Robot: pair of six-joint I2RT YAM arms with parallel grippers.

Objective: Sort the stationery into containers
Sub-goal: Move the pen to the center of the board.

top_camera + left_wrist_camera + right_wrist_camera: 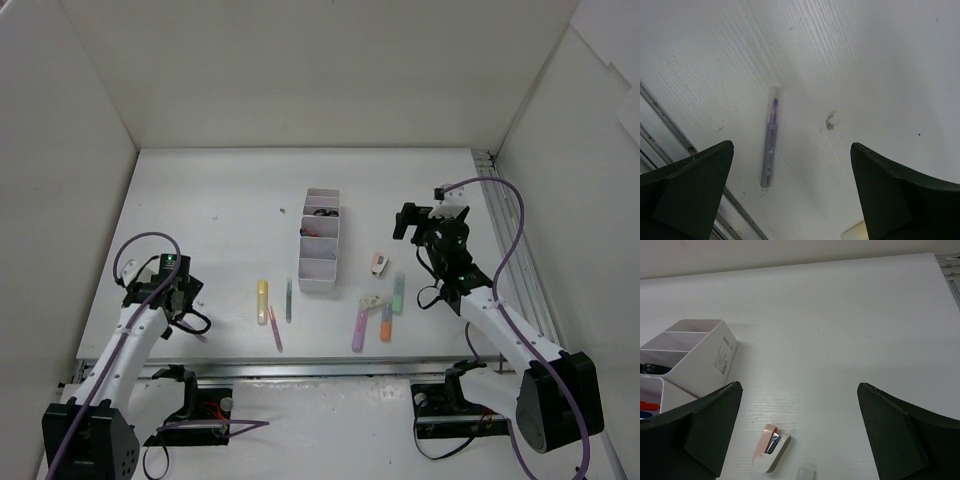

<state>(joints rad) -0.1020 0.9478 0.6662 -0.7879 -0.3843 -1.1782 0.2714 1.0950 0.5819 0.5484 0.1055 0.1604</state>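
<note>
The white organiser tray (320,262) of six compartments stands mid-table, with black scissors (322,212) in one compartment and red and blue items in another. Left of it lie a yellow highlighter (262,299), a dark pen (288,300) and a pink pen (274,329). To its right are purple (359,328), orange (386,323) and green (398,293) highlighters and a small white-pink piece (379,264) (771,448). My left gripper (185,298) (792,145) hangs open above a thin grey-purple pen (770,145). My right gripper (405,222) (799,386) is open over bare table beyond the white-pink piece, right of the tray (715,347).
White walls enclose the table on three sides. A metal rail (670,130) runs along the table edge close to the grey-purple pen. Another small white item (373,301) lies between the highlighters. A yellowish corner (855,232) shows at the bottom of the left wrist view.
</note>
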